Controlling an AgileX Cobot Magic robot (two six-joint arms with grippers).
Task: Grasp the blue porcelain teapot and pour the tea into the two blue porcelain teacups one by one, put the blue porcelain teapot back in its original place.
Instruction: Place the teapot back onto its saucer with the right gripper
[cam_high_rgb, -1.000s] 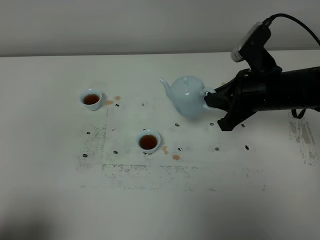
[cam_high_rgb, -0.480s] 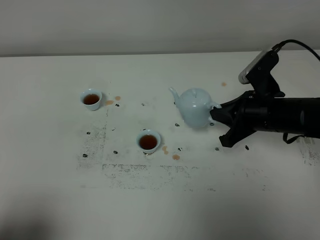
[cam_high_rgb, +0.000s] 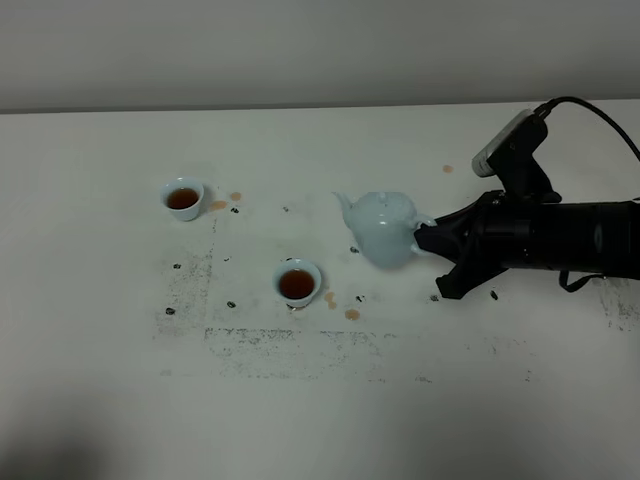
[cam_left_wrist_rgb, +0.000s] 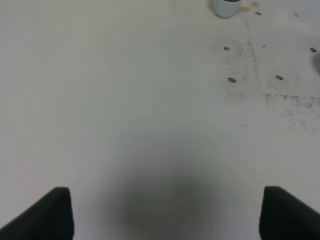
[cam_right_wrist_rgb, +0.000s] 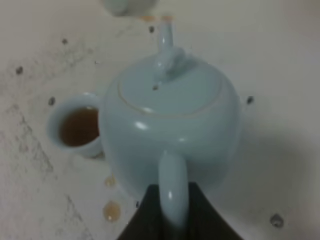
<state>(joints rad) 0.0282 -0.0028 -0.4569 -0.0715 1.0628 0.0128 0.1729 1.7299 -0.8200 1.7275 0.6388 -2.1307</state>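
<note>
- Your left gripper (cam_left_wrist_rgb: 165, 215) hangs over bare table (cam_left_wrist_rgb: 125, 100), its fingers wide apart, holding nothing.
- The far-left teacup (cam_high_rgb: 185, 213) holds tea (cam_high_rgb: 182, 199), so that pour is done.
- The nearer teacup (cam_high_rgb: 298, 302), to its right, is filled too, with spilled drops (cam_high_rgb: 352, 314) just beside it.
- The teapot (cam_high_rgb: 385, 230) is right of both cups and roughly upright. Its base is still clear of the table.
- Your right gripper (cam_high_rgb: 424, 236) is clamped on its handle (cam_right_wrist_rgb: 172, 192). What is left, I judge, is to set it down and release.
</note>
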